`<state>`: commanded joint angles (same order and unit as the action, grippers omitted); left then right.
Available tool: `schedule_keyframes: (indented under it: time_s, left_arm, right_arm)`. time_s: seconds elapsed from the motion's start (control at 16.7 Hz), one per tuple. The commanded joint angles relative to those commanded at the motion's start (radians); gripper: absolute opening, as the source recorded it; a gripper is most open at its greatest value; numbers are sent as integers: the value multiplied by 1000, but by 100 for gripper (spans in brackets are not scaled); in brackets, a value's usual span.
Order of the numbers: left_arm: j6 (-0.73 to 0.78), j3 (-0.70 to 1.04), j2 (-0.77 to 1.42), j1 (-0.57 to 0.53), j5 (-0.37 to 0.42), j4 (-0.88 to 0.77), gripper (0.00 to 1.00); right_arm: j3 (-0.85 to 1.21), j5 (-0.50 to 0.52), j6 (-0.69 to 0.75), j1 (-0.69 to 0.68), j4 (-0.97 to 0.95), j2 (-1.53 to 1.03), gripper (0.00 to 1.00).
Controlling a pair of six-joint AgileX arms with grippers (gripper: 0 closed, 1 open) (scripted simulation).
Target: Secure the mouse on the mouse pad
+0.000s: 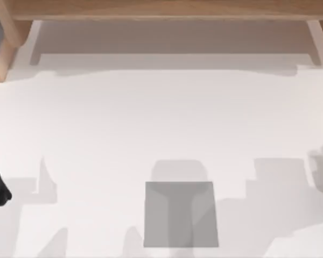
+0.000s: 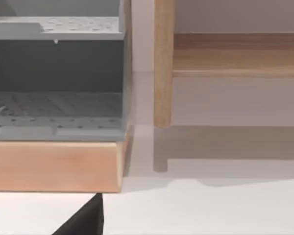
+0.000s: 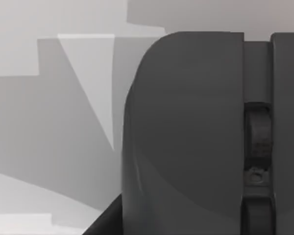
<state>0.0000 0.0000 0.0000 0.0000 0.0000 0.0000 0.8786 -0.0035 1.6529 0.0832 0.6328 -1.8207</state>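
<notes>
Mouse (image 3: 186, 137) close under right wrist | mouse pad (image 1: 180, 215) bare | end effector state: cannot tell

Bright, even light; soft grey shadows cross the white table (image 1: 167, 118); slight blur.

A rendered, simulated desk setting, like a plain office workstation: a bare white worktop (image 1: 161, 123) with a flat grey mouse pad (image 1: 180, 214), a light wooden shelf frame (image 2: 162, 63) along the back, and a grey perforated rack (image 2: 56, 78).
</notes>
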Motion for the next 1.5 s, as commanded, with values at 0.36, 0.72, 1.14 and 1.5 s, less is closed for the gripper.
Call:
schedule_keyframes:
  time_s: [0.36,0.72,1.14,1.5]
  left_arm:
    - [0,0,0,0,0,0,100]
    - [0,0,0,0,0,0,100]
    - [0,0,0,0,0,0,100]
    - [0,0,0,0,0,0,100]
  right_arm:
    - [24,14,-30,-3,80,64,0]
    - [122,18,-23,-1,225,118,0]
    - [275,14,-24,1,488,218,0]
    - [282,14,-35,-8,493,214,0]
